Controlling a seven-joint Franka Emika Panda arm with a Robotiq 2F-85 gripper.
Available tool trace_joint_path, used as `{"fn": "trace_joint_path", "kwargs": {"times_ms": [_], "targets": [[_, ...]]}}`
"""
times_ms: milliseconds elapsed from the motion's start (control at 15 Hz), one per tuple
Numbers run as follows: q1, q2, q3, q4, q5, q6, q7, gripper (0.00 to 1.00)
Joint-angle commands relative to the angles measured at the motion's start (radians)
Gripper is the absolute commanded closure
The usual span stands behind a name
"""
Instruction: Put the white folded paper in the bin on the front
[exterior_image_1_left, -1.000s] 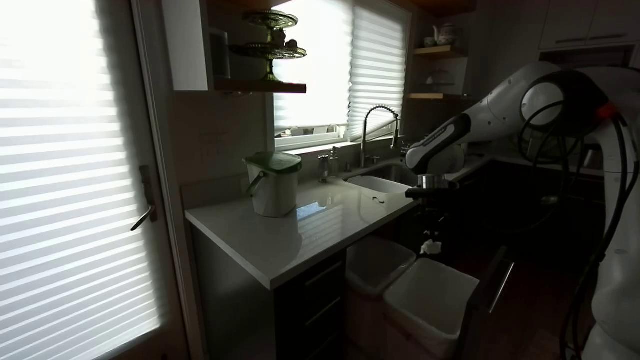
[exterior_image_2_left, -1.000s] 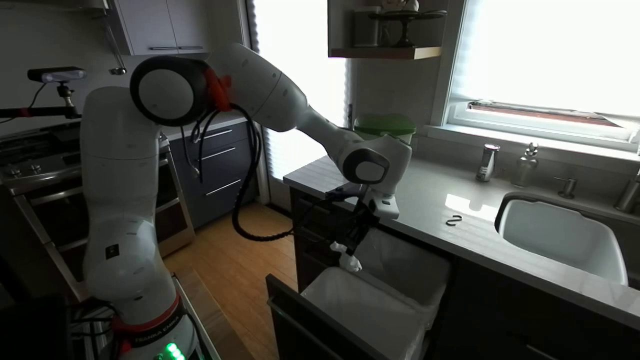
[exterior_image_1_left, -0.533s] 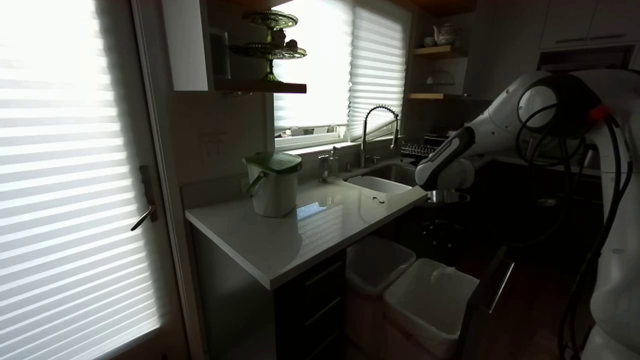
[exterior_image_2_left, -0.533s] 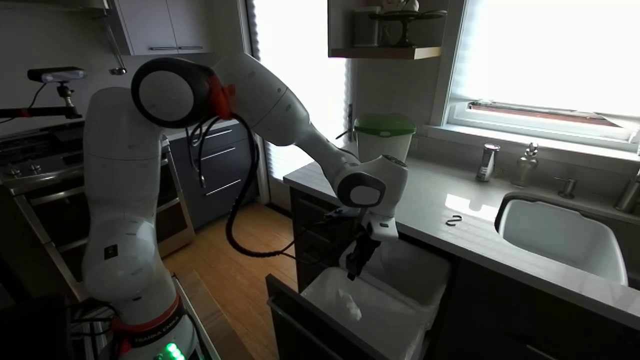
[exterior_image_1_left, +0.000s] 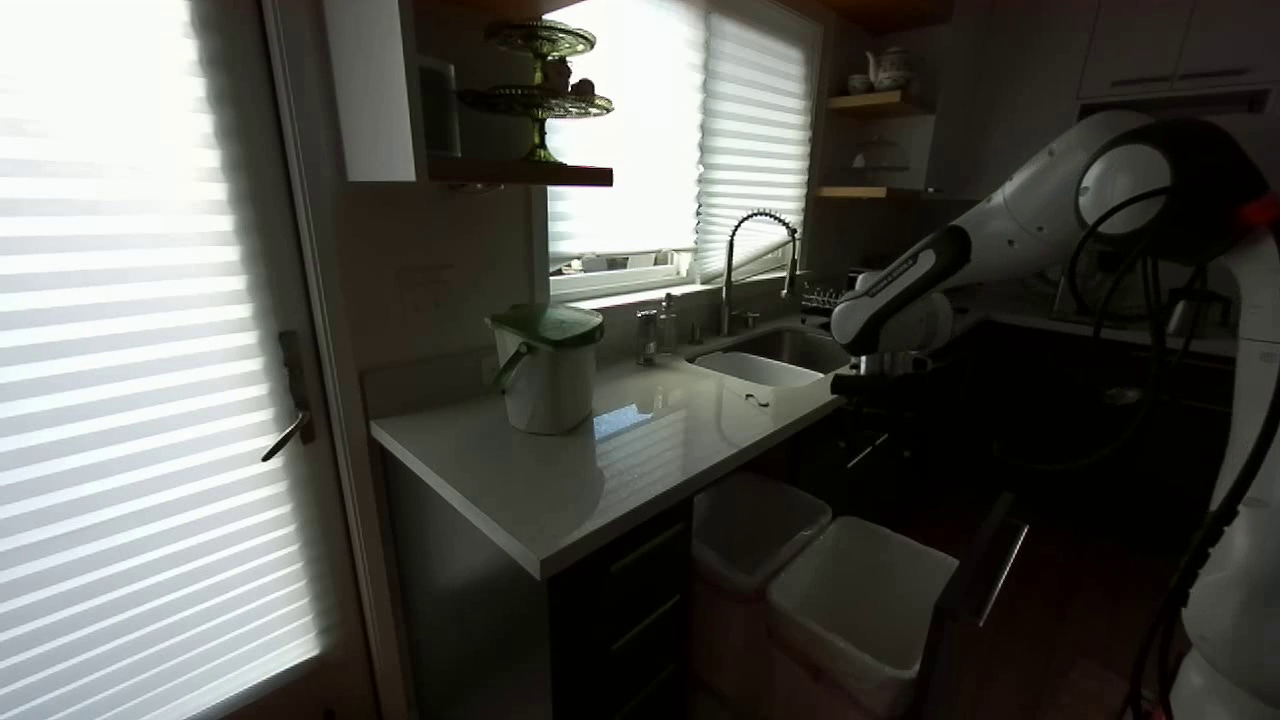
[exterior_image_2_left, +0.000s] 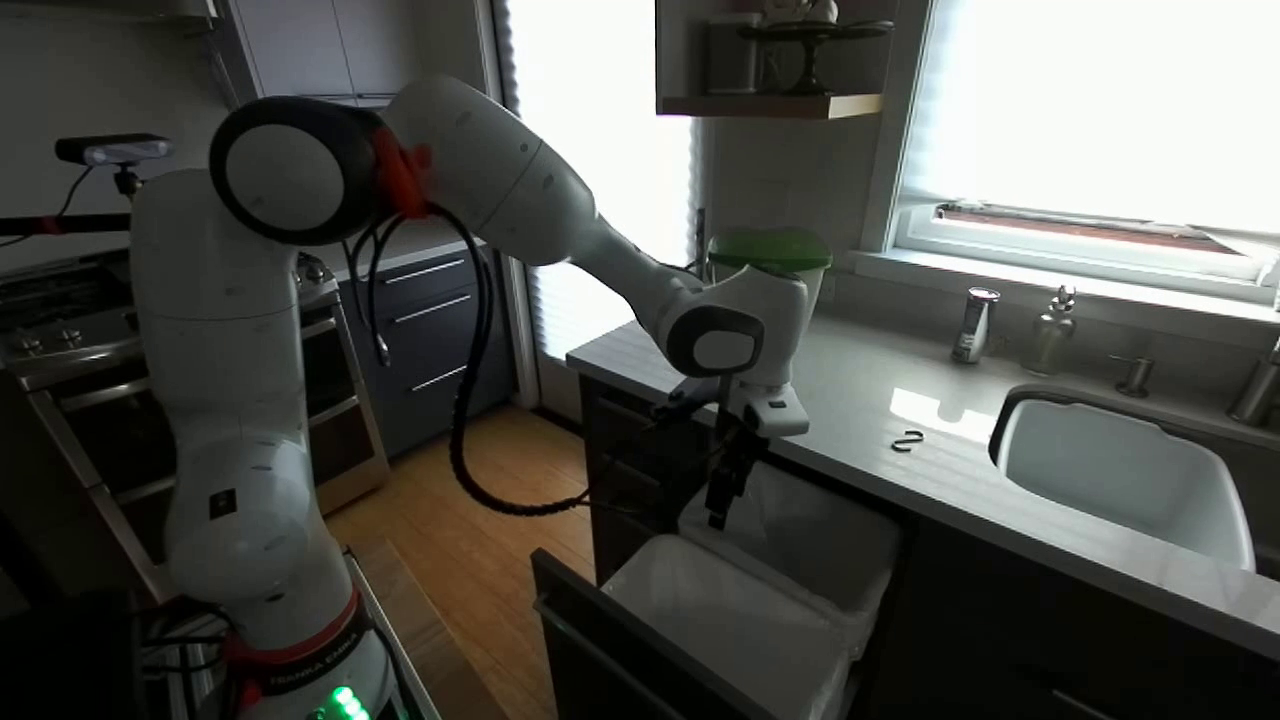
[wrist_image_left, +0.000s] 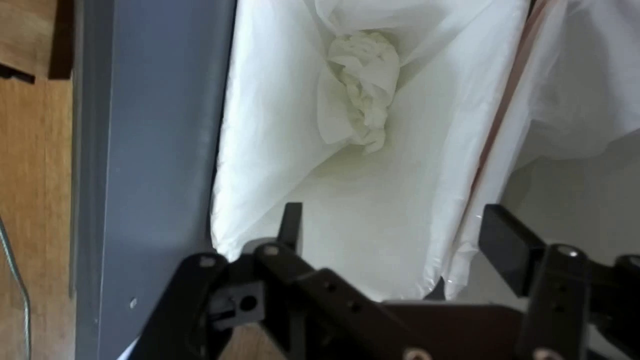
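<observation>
The white folded paper (wrist_image_left: 369, 82), crumpled, lies inside the front bin (wrist_image_left: 275, 125) near the top of the wrist view, against the liner. Neither exterior view shows the paper; the bin's walls hide it. That bin (exterior_image_2_left: 720, 625) is white-lined and stands right behind the pulled-out drawer front; it also shows as the nearer bin (exterior_image_1_left: 870, 590). Above the bins hangs my gripper (wrist_image_left: 394, 212), its two black fingers (wrist_image_left: 510, 245) wide apart with nothing between them. In an exterior view the gripper (exterior_image_2_left: 720, 505) is near the line where the two bins meet, below counter height.
A second lined bin (exterior_image_2_left: 825, 535) sits beside the front one, towards the counter. The dark drawer front (wrist_image_left: 160, 125) borders the front bin. Over the drawer is the counter edge (exterior_image_2_left: 900, 505), with an S-shaped hook (exterior_image_2_left: 908, 441) and a green-lidded pail (exterior_image_1_left: 548, 375) on top.
A second ago the paper hung from the gripper. The fingers have opened, and the paper has dropped into the front bin. The gripper dipped slightly, then rose again above the bins.
</observation>
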Motion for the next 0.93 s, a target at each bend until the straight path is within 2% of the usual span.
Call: {"fn": "trace_joint_path", "kwargs": {"times_ms": [0, 467, 667, 867], "targets": [[0.025, -0.151, 0.036, -0.037, -0.097, -0.076, -0.083, 0.00], [0.027, -0.373, 0.131, -0.057, -0.219, -0.226, -0.328, 0.00], [0.016, -0.475, 0.135, -0.094, -0.268, -0.254, -0.488, 0.00], [0.006, -0.591, 0.109, -0.160, -0.273, -0.235, -0.691, 0.00]]}}
